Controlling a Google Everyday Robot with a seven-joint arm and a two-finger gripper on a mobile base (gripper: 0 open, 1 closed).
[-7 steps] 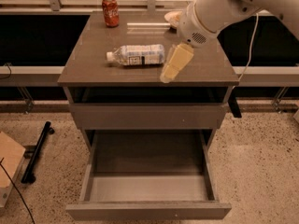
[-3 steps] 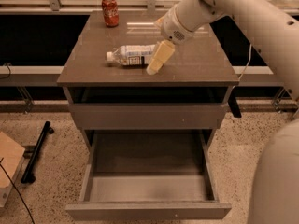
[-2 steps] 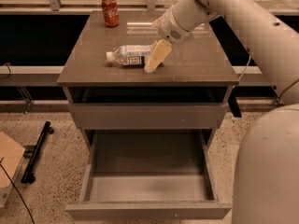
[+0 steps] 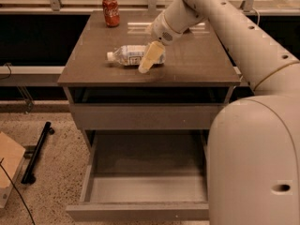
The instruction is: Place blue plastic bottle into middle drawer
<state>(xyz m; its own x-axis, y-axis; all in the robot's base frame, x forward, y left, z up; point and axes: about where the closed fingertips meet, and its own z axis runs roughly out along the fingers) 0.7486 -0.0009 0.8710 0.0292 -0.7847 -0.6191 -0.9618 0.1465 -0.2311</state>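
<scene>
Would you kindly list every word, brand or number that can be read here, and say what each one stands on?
On the red can, at the back left of the tabletop: white lettering, too blurred to read.
On the bottle, lying on its side: a blue-and-white label, print too small to read.
On the hand, down over the bottle's end away from the cap: no writing visible.
Nothing else carries legible text.

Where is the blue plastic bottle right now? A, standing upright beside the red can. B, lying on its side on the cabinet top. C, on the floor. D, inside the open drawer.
B: the blue plastic bottle lies on its side on the cabinet top, with the gripper down at its end farther from the cap, while the middle drawer stands open below.
</scene>
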